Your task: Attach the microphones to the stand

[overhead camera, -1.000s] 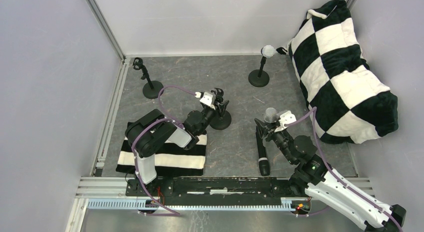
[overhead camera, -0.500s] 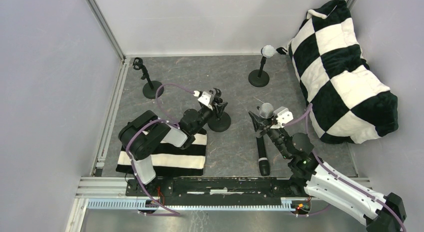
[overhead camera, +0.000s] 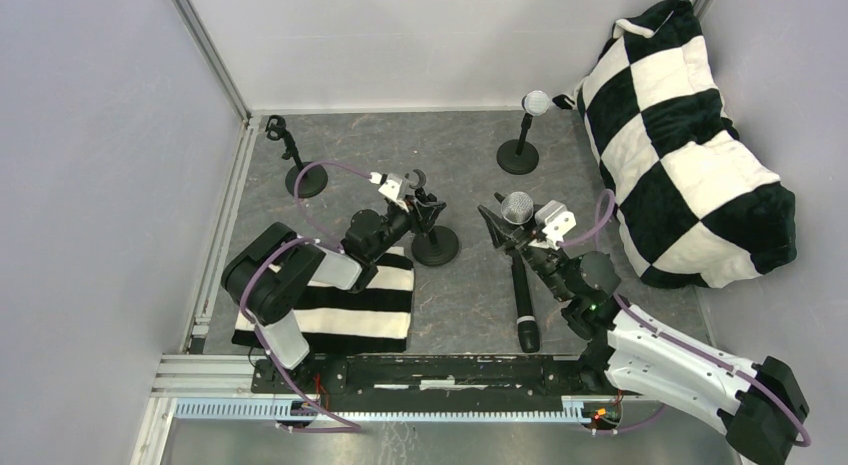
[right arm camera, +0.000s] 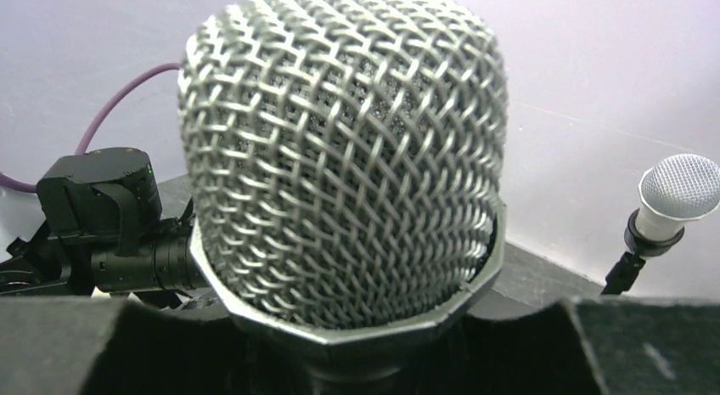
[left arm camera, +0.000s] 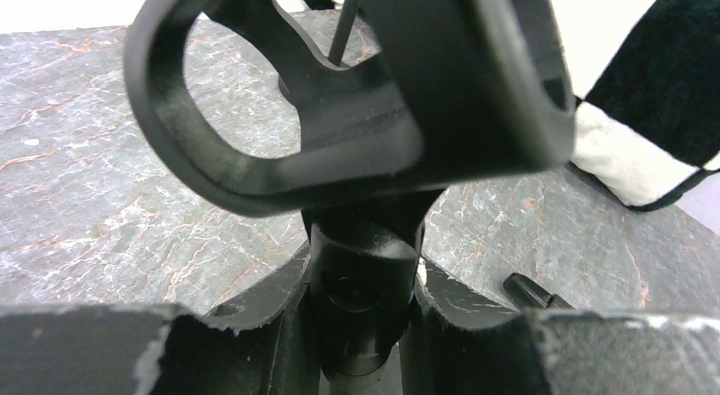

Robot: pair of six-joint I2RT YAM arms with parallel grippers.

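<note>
The left pincer (overhead camera: 418, 205) is clamped on the stem of the middle stand (overhead camera: 437, 247). Its 2 fingers (left arm camera: 127, 352) press in from either side just under the stand's empty clip (left arm camera: 365, 149), which fills the left wrist view above them. The stand's round base is held tilted, off the table (overhead camera: 400, 145), just below this pincer.

The right pincer (overhead camera: 516, 233) grips the silver-grey microphone (overhead camera: 517, 207) by its body. The mesh head points up past the fingertips and takes up most of the right wrist view. This microphone is upright, to the right of the left pincer and apart from the clip.

The black microphone (overhead camera: 522, 300) lies flat on the table just beneath the right pincer, its length running back toward the arm bases. It does not touch the pincer.

The white microphone (overhead camera: 537, 103) sits in the far stand (overhead camera: 518, 157), well beyond the right pincer. A 3rd stand (overhead camera: 303, 177), its clip empty, is well beyond the left pincer and to its left.

A striped cloth (overhead camera: 330, 310) lies behind the left pincer, under its arm. A checked cushion (overhead camera: 690, 135) lies well to the right of the right pincer.
</note>
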